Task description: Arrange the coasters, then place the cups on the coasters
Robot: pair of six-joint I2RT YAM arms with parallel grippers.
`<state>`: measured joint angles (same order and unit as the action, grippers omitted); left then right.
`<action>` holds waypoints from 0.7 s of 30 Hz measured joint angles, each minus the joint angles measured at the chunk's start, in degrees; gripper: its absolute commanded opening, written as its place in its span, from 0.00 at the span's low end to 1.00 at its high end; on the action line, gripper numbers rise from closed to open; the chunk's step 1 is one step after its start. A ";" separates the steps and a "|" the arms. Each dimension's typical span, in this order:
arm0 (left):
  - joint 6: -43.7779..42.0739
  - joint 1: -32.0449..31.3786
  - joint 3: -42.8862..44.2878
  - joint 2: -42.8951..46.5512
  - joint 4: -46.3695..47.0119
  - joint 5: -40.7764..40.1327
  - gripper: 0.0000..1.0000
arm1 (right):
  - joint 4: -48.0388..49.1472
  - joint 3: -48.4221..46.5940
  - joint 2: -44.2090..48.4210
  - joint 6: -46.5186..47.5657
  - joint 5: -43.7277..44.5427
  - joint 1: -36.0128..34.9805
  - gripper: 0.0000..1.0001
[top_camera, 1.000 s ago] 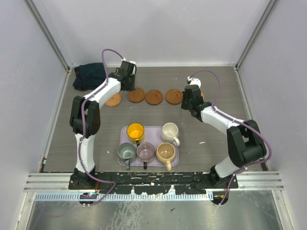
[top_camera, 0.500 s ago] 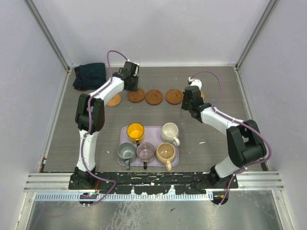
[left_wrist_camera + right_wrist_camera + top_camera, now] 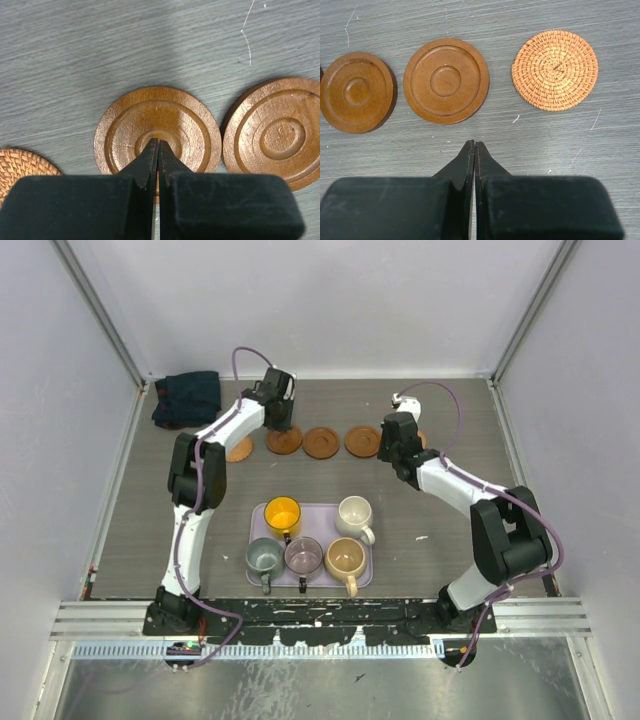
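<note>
Five coasters lie in a row across the far table: a woven one (image 3: 238,450), three brown rimmed ones (image 3: 284,441) (image 3: 321,442) (image 3: 362,441), and a woven one (image 3: 424,440) half hidden by my right arm. My left gripper (image 3: 158,142) is shut, its tips over the centre of the leftmost brown coaster (image 3: 158,122). My right gripper (image 3: 474,144) is shut and empty over bare table, just short of a brown coaster (image 3: 446,80) and the woven coaster (image 3: 555,69). The cups stand on the lilac tray (image 3: 318,527): yellow (image 3: 283,513), cream (image 3: 354,514), grey-green (image 3: 264,557), purplish (image 3: 303,555), tan (image 3: 345,558).
A dark blue cloth (image 3: 187,398) lies bunched in the far left corner. White walls close in the table on three sides. A metal rail (image 3: 320,612) runs along the near edge by the arm bases.
My left arm has come down over the leftmost brown coaster. My right gripper has shifted slightly farther away. Both stayed shut.
</note>
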<state>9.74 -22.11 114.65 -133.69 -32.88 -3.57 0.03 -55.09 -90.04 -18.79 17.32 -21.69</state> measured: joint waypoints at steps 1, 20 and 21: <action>-0.09 0.00 0.00 -0.11 -0.48 0.02 0.00 | 0.09 -0.22 -0.13 0.00 0.00 0.00 0.01; -0.09 -0.44 -2.23 -0.15 -1.70 0.20 0.00 | 0.37 -0.76 -0.39 -0.07 0.61 0.00 0.01; -0.09 -0.44 -2.56 -0.15 -1.73 0.20 0.00 | 0.37 -0.79 -0.39 -0.09 0.61 0.00 0.01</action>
<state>9.65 -22.55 112.09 -133.84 -34.61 -3.38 0.40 -55.88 -90.43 -18.87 17.93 -21.69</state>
